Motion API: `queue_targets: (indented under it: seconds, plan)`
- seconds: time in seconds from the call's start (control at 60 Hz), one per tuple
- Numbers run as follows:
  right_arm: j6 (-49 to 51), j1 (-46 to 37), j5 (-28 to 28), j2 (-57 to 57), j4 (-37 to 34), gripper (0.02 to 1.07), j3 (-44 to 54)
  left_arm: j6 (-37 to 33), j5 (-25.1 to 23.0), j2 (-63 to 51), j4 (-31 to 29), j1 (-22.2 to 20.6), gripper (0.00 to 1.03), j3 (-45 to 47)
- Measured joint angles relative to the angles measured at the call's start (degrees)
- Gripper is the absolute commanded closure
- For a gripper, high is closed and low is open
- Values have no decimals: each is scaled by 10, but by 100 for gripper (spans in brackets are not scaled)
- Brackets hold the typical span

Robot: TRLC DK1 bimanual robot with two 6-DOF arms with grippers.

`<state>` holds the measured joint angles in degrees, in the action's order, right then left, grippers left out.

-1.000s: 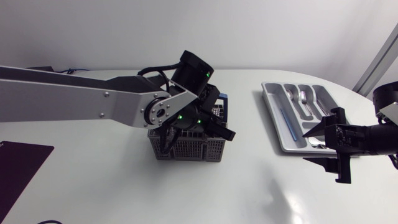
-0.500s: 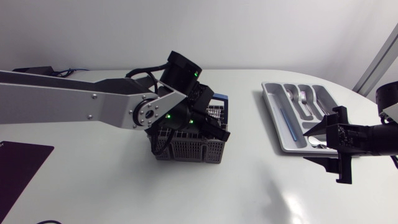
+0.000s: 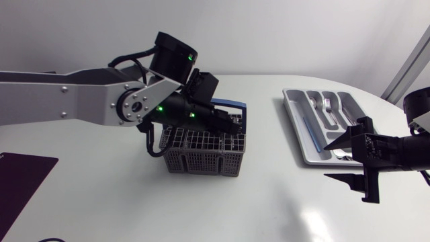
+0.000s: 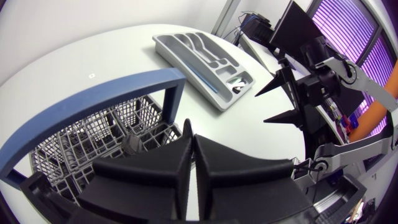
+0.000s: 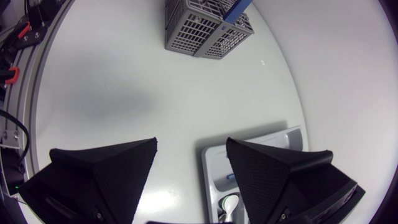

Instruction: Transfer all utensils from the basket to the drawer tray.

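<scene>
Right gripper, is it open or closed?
Open. The right gripper has its two fingers spread wide apart in the right wrist view, with nothing held between them.

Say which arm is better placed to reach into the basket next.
Left: its gripper hangs right above the basket, while the right gripper hangs open beside the drawer tray, far from the basket.

Your surface is a white, glossy table [image 3: 269, 202] with a rounded edge. Three things sit directly on it. A grey mesh basket [image 3: 201, 163] with a blue handle stands upright around mid-table. A grey drawer tray [image 3: 295, 122] lies flat, well apart from the basket on its right-arm side, set at a slight angle to it. A dark mat [image 3: 20, 181] lies flat, well apart from the basket on its left-arm side, nearer the table's front edge.
</scene>
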<state>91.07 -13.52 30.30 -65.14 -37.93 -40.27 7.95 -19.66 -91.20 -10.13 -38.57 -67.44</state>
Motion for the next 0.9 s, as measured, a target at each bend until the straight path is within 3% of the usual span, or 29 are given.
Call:
queue_targets:
  seconds: [0.217, 0.283, 0.5, 0.9]
  plan:
    - [-51, 16, 27, 6, -11, 20, -24, 5, -33, 41, -12, 4, 99, 0]
    - [-65, 19, 36, 12, -14, 14, -28, 9, -44, 48, -15, 10, 99, 0]
    - [-128, 57, 69, 23, -78, 14, -70, 11, -71, 84, -47, 18, 99, -1]
    - [-293, 235, 118, 30, -103, 14, -122, 11, -111, 136, -86, 3, 99, -11]
